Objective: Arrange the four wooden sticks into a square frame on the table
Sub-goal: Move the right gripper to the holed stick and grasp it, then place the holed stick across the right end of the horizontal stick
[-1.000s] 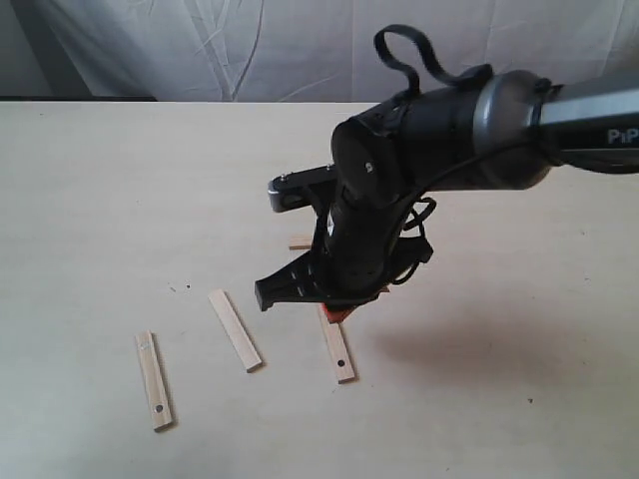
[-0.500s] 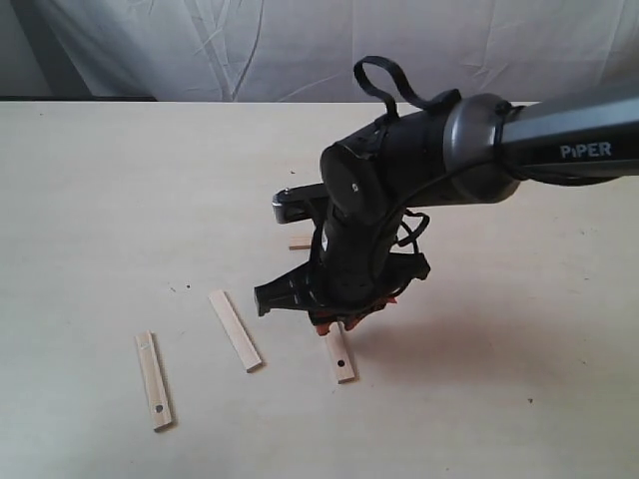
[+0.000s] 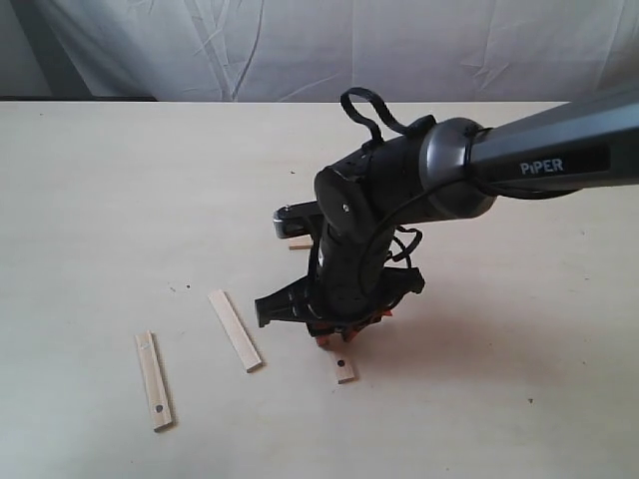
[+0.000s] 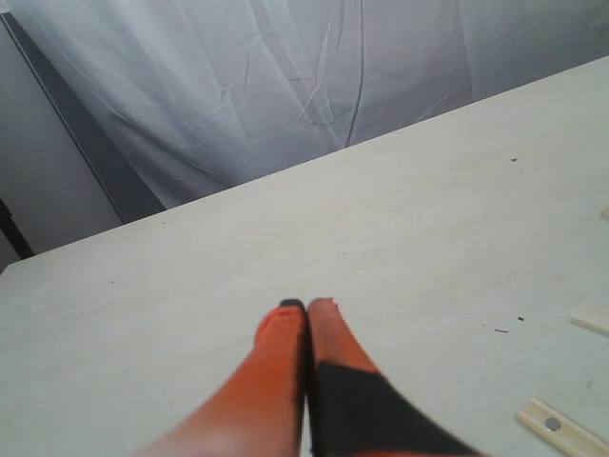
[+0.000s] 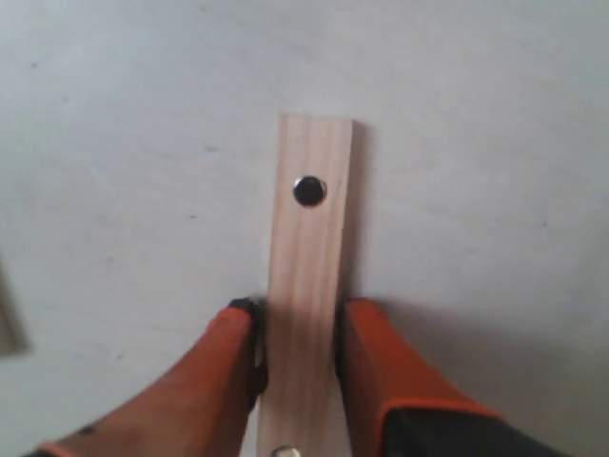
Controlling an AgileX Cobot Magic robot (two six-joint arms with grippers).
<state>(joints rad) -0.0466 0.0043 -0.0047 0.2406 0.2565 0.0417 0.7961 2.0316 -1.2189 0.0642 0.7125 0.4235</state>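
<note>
Right pincer (image 5: 300,312), jaws parted astride a holed stick (image 5: 309,243) lying on the counter (image 5: 476,143), should close squarely on its edges before lifting; left pincer (image 4: 306,307) idles closed

A robotics lab test setup. A smooth, pale tabletop with wooden sticks on it stands before a wrinkled white cloth backdrop (image 3: 250,50) hung as a screen, with a plain grey wall (image 4: 48,181) beside it. A dark robot arm (image 3: 529,160) lettered PIPER reaches over the tabletop.

The right arm (image 3: 399,200) hides most of the holed stick (image 3: 344,371) beneath it.
</note>
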